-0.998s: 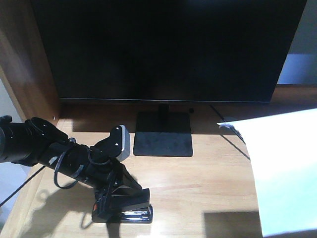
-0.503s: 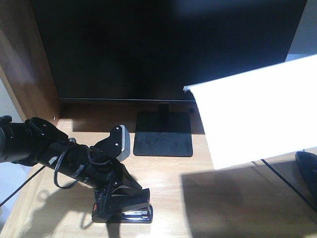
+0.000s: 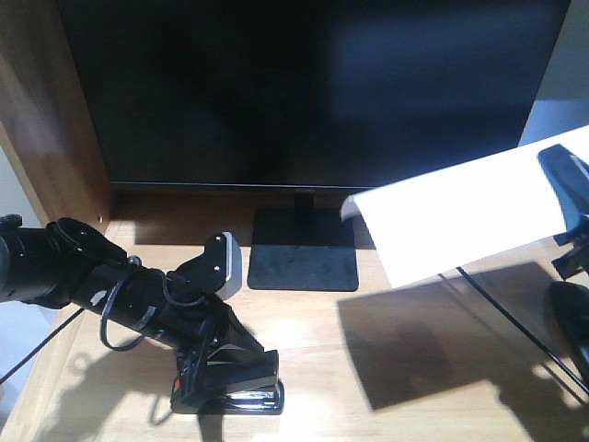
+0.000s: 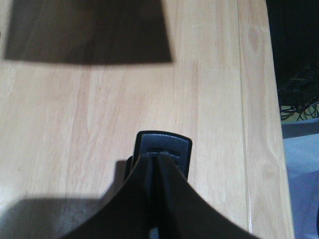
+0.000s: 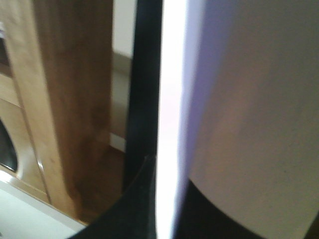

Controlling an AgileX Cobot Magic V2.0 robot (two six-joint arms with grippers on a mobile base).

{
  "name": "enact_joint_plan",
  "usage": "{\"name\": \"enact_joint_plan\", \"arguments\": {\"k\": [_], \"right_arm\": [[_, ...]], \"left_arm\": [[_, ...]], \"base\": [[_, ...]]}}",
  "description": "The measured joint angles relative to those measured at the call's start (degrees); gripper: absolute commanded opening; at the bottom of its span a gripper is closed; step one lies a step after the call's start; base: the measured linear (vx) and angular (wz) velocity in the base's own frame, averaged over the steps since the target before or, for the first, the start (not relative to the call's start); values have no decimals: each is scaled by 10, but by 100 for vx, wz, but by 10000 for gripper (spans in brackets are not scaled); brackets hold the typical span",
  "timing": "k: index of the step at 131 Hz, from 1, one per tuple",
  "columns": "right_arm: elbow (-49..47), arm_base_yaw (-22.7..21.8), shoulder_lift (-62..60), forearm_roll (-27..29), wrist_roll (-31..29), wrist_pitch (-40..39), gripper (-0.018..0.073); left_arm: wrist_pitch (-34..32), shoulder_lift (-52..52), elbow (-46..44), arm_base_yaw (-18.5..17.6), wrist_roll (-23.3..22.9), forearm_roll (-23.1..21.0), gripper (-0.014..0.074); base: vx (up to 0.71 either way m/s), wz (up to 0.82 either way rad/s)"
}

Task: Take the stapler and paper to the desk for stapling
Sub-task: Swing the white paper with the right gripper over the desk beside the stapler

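Observation:
The black stapler [image 3: 241, 379] rests on the wooden desk [image 3: 368, 341] at the front left, with my left gripper [image 3: 210, 357] shut on it from above. In the left wrist view its dark nose [image 4: 164, 145] pokes out past my closed fingertips [image 4: 149, 167]. The white paper [image 3: 460, 216] hangs tilted in the air over the desk's right side, casting a shadow below. My right gripper [image 3: 563, 180] pinches its right edge. The right wrist view shows the paper [image 5: 168, 109] edge-on, clamped in my right gripper [image 5: 167, 174].
A large black monitor [image 3: 313, 92] with a square base [image 3: 302, 249] stands at the back centre. A wooden side panel [image 3: 46, 120] walls the left. A black rounded object [image 3: 572, 327] and thin cables [image 3: 515, 331] lie at the right edge.
The paper rose from low at the right, swung up and leftward in front of the monitor, then sank slightly. My right gripper came into view. Left arm and stapler stayed still.

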Motion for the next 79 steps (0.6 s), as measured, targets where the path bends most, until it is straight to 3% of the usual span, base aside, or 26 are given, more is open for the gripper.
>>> {"name": "enact_joint_plan", "arguments": {"k": [17, 41, 79], "right_arm": [[-42, -64, 34, -160, 76, -1, -3], [-63, -99, 72, -310, 168, -3, -3], [-63, -103, 148, -530, 188, -4, -3]], "left_arm": [[0, 0, 0, 0, 0, 0, -6], [0, 0, 0, 0, 0, 0, -6], [0, 0, 0, 0, 0, 0, -6]], "base": [[0, 0], [0, 0], [0, 0]]}}
